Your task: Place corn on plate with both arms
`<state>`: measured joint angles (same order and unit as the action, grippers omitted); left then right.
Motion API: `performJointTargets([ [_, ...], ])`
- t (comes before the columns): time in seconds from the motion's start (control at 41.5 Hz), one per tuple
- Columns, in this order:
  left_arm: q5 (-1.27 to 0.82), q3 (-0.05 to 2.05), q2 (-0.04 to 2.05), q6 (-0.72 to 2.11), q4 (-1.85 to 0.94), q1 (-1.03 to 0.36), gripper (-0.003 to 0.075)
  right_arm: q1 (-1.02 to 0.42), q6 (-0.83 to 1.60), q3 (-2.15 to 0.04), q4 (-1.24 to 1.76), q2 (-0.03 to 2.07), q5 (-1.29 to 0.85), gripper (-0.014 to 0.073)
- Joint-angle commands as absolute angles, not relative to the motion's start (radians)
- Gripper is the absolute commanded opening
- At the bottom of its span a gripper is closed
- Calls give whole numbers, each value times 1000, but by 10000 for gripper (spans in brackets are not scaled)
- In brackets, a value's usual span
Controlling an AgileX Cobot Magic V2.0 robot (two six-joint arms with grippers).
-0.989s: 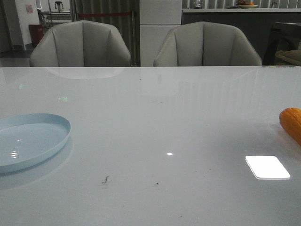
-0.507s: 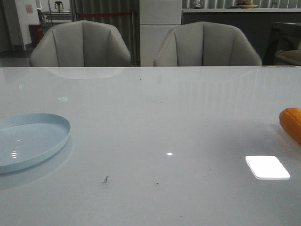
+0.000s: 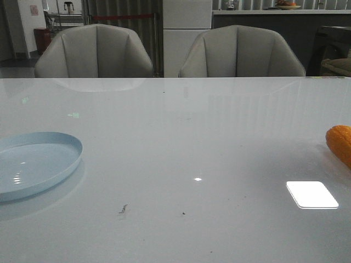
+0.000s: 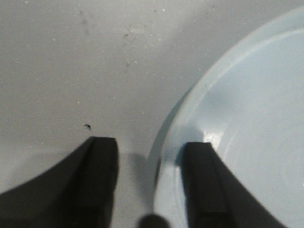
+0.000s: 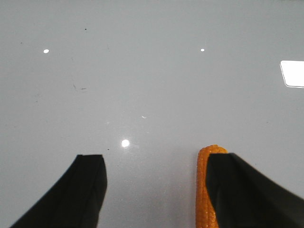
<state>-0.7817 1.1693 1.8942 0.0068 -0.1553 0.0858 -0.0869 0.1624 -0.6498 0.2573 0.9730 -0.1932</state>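
Corn at right table edge, plate at left; both grippers spread, holding nothing.

I see the corn [image 5: 205,187] lying on the table [image 3: 181,137], its long axis running along the right gripper [image 5: 156,164] fingers, tip pointing outward, just inside one finger [image 5: 237,185]. The left gripper [image 4: 149,152] jaws stand apart, straddling the rim of the plate [image 4: 247,118]. In the front view, corn [image 3: 340,143] and plate [image 3: 35,161] lie well apart.

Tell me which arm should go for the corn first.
Right, probably. Its open tool already has the corn beside one finger, and the corn lies at the table's right edge. The left tool straddles the rim of the plate, far left.
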Motion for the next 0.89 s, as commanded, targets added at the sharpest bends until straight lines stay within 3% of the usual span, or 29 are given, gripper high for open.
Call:
performJointTargets([
  [0.0, -785, 1194, 1857, 0, -168, 87, 103, -88, 168, -688, 264, 961, -121, 550],
  [0.024, -785, 1194, 1857, 0, -168, 87, 71, -88, 168, -688, 264, 961, -121, 550],
  [0.072, -785, 1194, 1857, 0, -168, 87, 116, -88, 168, -688, 264, 961, -121, 550],
  [0.386, -827, 1252, 1843, 9, -193, 87, 95, -88, 168, -688, 264, 961, -121, 550],
  [0.651, -937, 1425, 1830, 133, -418, 81, 95, -88, 168, -688, 264, 961, -121, 550],
  [0.869, -973, 1521, 1830, 137, -481, -13, 95, -88, 168, -688, 264, 961, -121, 550],
])
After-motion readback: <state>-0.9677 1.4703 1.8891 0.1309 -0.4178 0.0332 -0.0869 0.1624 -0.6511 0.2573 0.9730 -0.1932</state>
